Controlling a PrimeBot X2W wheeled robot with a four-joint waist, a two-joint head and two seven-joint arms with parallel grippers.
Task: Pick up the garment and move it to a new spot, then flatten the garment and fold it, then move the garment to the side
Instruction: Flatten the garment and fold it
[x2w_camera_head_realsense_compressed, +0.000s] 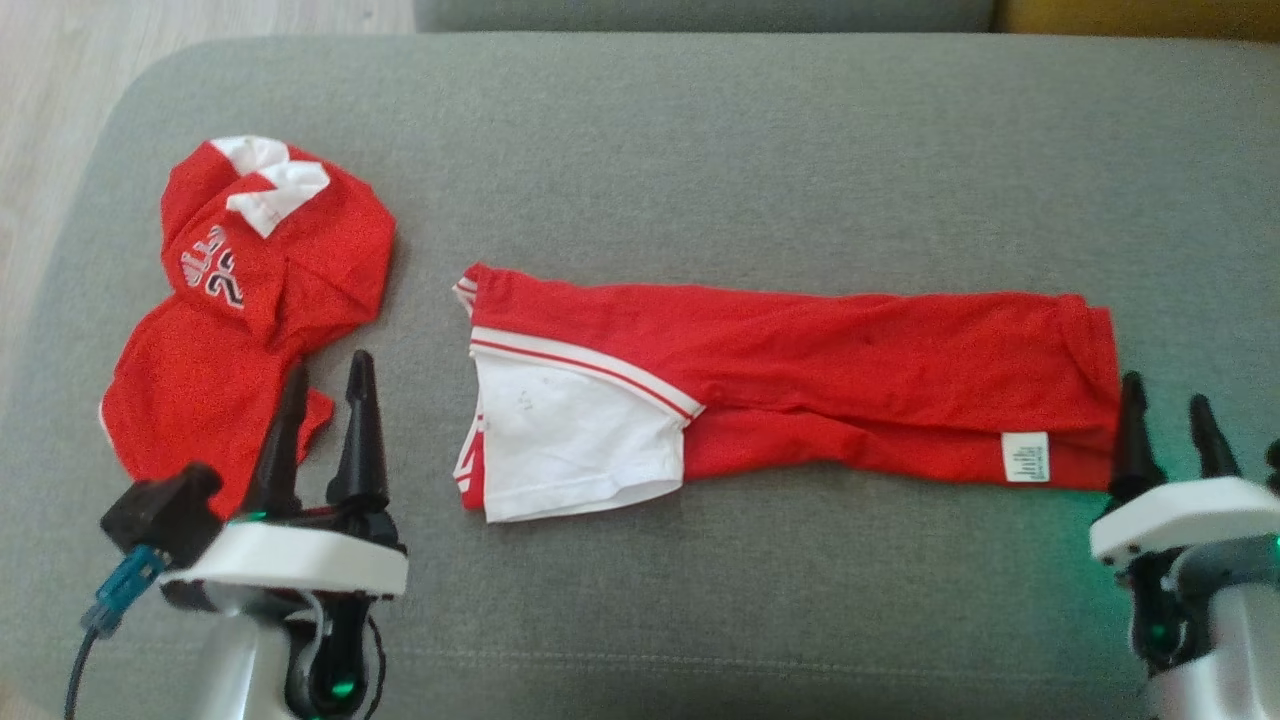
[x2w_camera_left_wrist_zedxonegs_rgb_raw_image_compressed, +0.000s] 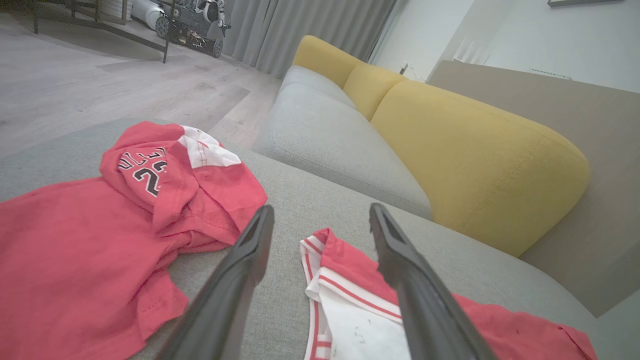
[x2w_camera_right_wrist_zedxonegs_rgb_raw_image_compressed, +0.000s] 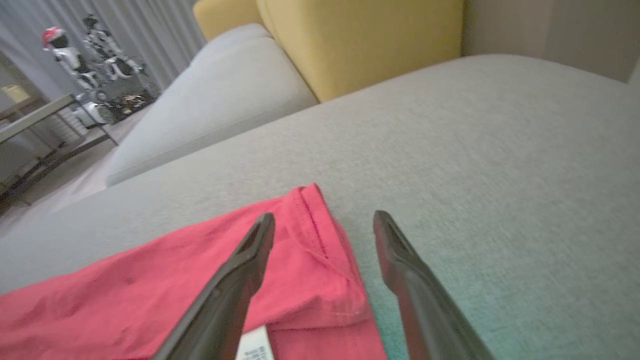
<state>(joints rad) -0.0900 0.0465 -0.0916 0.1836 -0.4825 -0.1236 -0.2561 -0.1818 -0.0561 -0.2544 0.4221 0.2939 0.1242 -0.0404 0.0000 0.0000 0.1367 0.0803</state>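
- While the red shirt (x2w_camera_head_realsense_compressed: 850, 360) lies in a long, narrow fold across the middle of the gray cushion (x2w_camera_head_realsense_compressed: 700, 120), both grippers sit at its near side with nothing in them.
- Its white sleeve (x2w_camera_head_realsense_compressed: 570, 440) with red trim is at the left end; a small white label (x2w_camera_head_realsense_compressed: 1027, 457) sits by the front edge near the right end.
- Left gripper (x2w_camera_head_realsense_compressed: 329, 365): its 2 fingers are spread wide, pointing at the gap between the sleeve end and a crumpled red jersey (x2w_camera_head_realsense_compressed: 250, 300).
- Right gripper (x2w_camera_head_realsense_compressed: 1165, 390): its 2 fingers are spread too, just beside the shirt's right end. In the right wrist view, 1 finger is over red cloth by the label and the other over bare cushion.
- That jersey lies at the cushion's left, apart from the shirt, with a black-and-white number print showing.
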